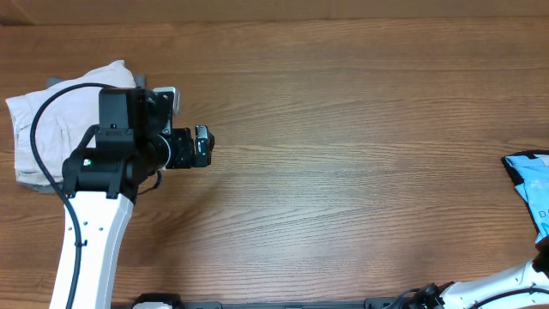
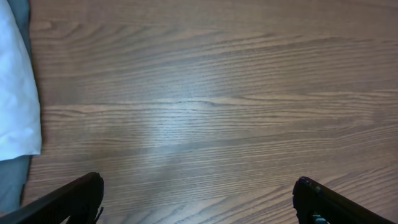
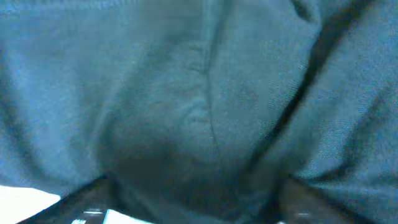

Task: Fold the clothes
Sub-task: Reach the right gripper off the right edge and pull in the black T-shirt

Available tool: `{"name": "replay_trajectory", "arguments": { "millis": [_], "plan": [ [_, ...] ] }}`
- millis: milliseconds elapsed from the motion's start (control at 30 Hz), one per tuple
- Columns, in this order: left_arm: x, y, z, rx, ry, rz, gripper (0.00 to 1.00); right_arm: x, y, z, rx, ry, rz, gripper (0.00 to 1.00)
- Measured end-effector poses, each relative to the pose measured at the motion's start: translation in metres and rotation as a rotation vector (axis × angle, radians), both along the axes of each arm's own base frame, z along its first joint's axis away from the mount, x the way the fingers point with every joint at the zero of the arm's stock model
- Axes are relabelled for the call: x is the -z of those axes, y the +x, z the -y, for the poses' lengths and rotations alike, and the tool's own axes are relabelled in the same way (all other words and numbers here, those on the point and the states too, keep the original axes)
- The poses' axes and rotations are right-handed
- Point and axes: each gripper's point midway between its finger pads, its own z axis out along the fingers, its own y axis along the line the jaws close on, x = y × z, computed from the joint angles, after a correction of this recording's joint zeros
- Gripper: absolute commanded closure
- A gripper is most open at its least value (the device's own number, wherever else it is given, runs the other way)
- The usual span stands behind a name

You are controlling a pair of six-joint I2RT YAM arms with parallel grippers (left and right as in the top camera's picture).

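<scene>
Overhead, the left arm (image 1: 94, 215) hangs by the folded off-white garment (image 1: 39, 129) at the bench's (image 1: 343, 172) left edge. Left wrist: the left end effector (image 2: 199, 199) is open above bare wood. Right wrist: the right end effector (image 3: 193, 202) is spread wide, the black T-shirt (image 3: 199, 93) bulging between its fingers (image 3: 81, 199).

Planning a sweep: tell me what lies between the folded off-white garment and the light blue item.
Overhead view: the left arm at the off-white garment's edge, then bare wood table up to the light blue item.
</scene>
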Motion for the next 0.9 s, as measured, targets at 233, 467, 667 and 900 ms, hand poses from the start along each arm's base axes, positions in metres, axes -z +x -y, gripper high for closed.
{"name": "replay_trajectory", "arguments": {
  "millis": [233,467,667,900],
  "plan": [
    [0.005,0.001,0.002,0.006,-0.009,-0.020,0.00,0.000,-0.003,-0.002,0.010,0.024,-0.015,0.96],
    [0.005,0.000,0.004,0.014,-0.021,-0.025,0.00,-0.047,0.018,0.000,-0.025,0.027,0.100,0.96],
    [0.006,-0.004,0.006,0.020,-0.031,-0.039,0.00,-0.135,0.071,-0.044,-0.191,-0.034,0.285,0.96],
    [0.013,-0.018,0.007,0.022,-0.035,-0.107,0.00,-0.178,0.144,-0.186,-0.565,0.054,0.352,0.96]
  ]
}}
